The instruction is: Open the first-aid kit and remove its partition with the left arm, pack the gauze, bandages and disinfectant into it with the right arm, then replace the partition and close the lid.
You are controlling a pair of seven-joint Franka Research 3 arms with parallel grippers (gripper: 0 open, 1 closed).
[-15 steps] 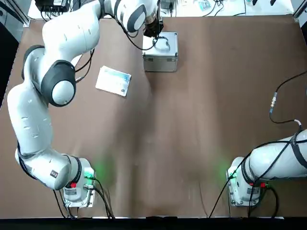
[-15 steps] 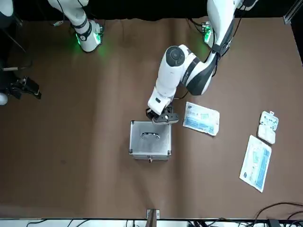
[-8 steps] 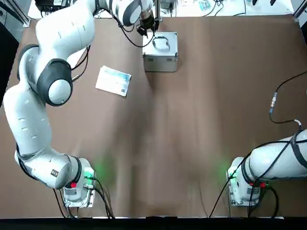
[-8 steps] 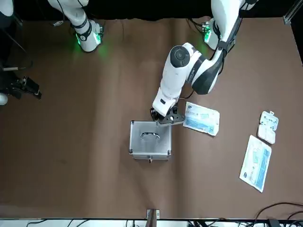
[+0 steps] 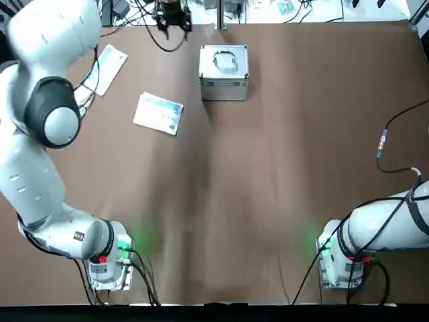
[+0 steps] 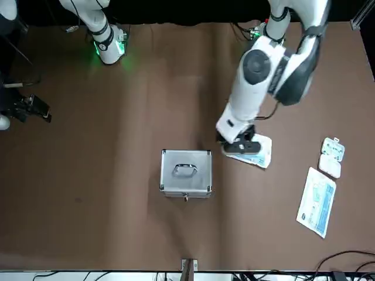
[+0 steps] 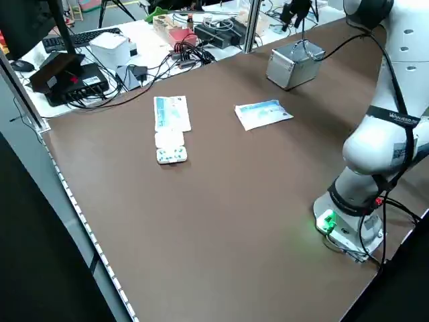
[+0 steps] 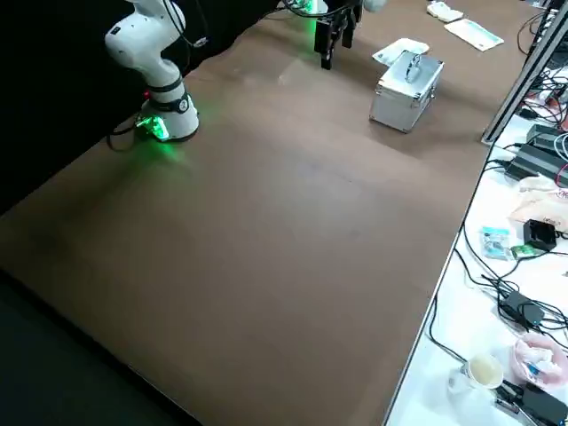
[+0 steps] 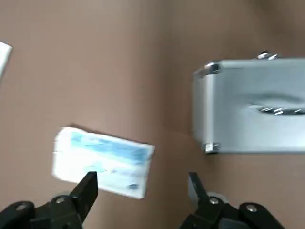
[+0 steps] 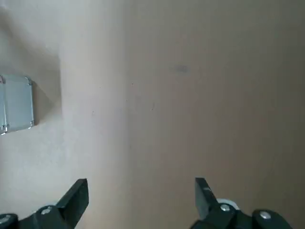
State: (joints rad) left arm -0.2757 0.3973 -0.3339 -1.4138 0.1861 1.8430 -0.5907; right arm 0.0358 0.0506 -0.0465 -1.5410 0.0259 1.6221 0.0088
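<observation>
case (image 5: 224, 72) was silver, lid (image 6: 186, 170) with a shiny metal handle | flat packet (image 5: 158, 113) was white with blue print | long slim box (image 6: 316, 202) was white and teal | table (image 5: 268, 174) was brown | left arm (image 5: 47, 114) was white with dark grey caps

So I pulled my left gripper (image 6: 237, 142) off the lid (image 6: 186, 170) — a second ago it sat right at the handle (image 6: 184, 170), now it's swung out toward 2 o'clock of the case, hanging over the printed packet (image 6: 256, 153), fingers spread, nothing held.
</observation>
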